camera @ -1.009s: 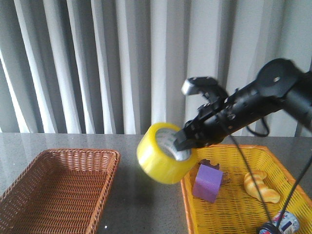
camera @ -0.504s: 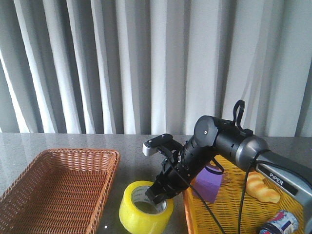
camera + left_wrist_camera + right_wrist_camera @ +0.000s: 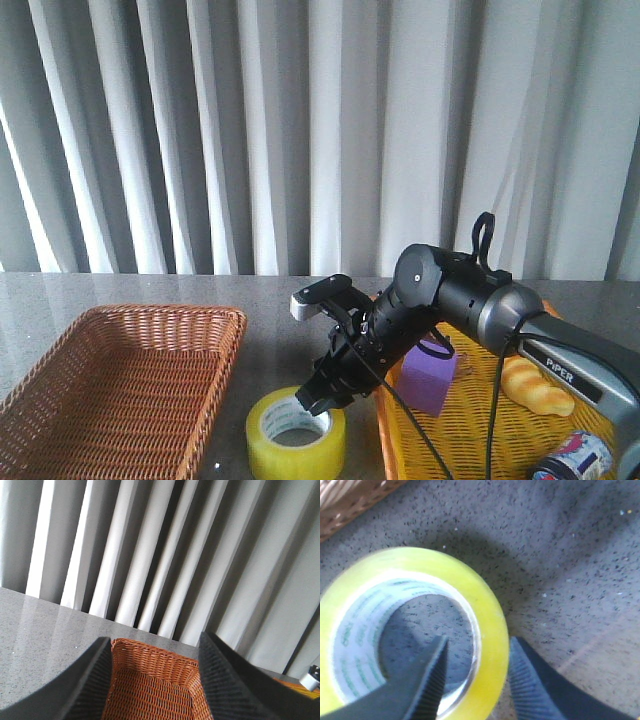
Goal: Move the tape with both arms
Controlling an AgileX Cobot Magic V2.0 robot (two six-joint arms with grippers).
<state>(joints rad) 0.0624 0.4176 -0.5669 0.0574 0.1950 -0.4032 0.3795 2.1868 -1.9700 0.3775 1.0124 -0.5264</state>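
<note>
Down on the grey table (image 3: 270, 330), between two baskets, sits the tape (image 3: 296, 438). It is a fat yellow roll lying flat, with its hole facing up. It is in neither basket. The right gripper (image 3: 320, 392) reaches down to it from the right arm (image 3: 470, 300). One finger is inside the hole and the other is outside, so a bit of the yellow wall is between them. The fingers are a little apart and do not seem to squeeze the wall.

Left of the tape is the brown basket (image 3: 120, 385). Nothing can be seen in it. Right of the tape is the yellow basket (image 3: 560, 440). It holds a purple block (image 3: 428, 378), a yellow bread-like toy (image 3: 535, 385) and a small can (image 3: 575, 458) at the front edge.

From the front we see both baskets and part of the right arm, but not the left gripper. The right wrist view shows the roll up close, with green print on its white inside ring (image 3: 355, 630) and the speckled table through the hole. The left wrist view shows the left gripper (image 3: 155, 680) with its fingers spread wide and holding nothing. The brown basket shows between them, with grey curtains (image 3: 165, 555) behind.
</note>
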